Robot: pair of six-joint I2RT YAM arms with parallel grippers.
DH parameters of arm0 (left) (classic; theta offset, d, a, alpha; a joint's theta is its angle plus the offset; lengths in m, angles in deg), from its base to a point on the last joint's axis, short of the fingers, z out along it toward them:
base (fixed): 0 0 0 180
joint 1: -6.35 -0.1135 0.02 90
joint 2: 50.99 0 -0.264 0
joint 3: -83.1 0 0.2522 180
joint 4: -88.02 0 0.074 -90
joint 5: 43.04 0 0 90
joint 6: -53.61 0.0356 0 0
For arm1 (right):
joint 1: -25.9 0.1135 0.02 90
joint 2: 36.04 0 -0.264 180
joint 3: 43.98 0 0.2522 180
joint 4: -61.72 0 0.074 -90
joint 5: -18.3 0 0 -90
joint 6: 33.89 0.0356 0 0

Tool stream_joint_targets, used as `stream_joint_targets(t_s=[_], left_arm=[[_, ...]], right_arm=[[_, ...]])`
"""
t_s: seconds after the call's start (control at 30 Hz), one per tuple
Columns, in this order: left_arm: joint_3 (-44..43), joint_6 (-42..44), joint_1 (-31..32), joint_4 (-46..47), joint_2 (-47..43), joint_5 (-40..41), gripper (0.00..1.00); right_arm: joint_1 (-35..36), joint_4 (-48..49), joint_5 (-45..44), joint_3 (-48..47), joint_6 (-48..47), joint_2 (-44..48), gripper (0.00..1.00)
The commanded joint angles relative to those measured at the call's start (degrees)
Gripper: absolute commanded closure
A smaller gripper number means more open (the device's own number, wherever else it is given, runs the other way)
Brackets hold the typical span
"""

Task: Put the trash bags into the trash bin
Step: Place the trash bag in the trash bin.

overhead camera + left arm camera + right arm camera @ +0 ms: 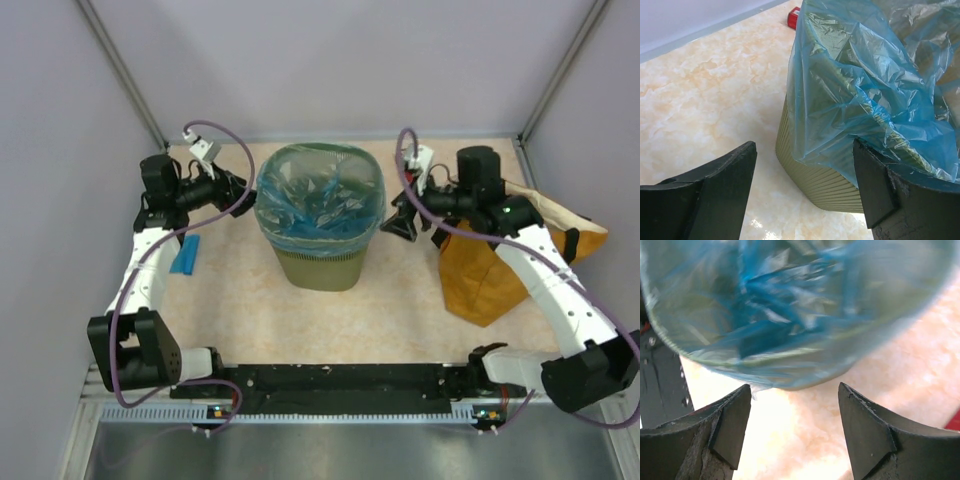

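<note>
Left gripper point(238, 190): spread wide, pinching nothing, poised just beside the left rim of the trash bin point(320, 268). Nearer the bases, flat on the table point(250, 315): a folded trash bag point(186, 255), well apart from the bin, long axis running roughly near-to-far with a slight lean.

At centre: the bin, upright, mouth up, long axis vertical. Lined with the big crinkly trash bag point(320, 195), mouth also up, hem stretched over the rim and hanging part-way down the mesh wall.

Right gripper point(400, 226): likewise spread and empty, just beside the right rim. To the right of it, a mustard sack point(490, 275).

Risks, as a judgement: could snag the loose hem with a fingertip and drag the film off the rim. Could nudge the light bin and tip or slide it. Might slip on the thin folded square, or tear it.
</note>
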Motion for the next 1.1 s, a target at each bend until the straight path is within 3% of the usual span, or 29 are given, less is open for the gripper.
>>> stream_joint_targets(t_s=[0.0,0.3,0.57,1.07], left_arm=[[-0.47,3.38,0.33,-1.07,-2.05,-3.90,0.18],[0.76,4.87,0.33,-1.59,-3.81,-3.81,0.18],[1.12,4.96,0.33,-1.77,-3.90,-4.25,0.18],[1.47,6.19,0.33,-2.82,-4.69,-3.54,0.18]], right_arm=[[-9.52,2.81,10.96,-4.89,9.33,-1.95,0.30],[-15.51,8.95,28.99,-2.96,19.63,-10.04,0.26],[-15.68,14.50,36.90,-3.49,24.12,-15.58,0.22],[-15.86,15.65,48.25,-6.74,20.43,-20.51,0.39]])
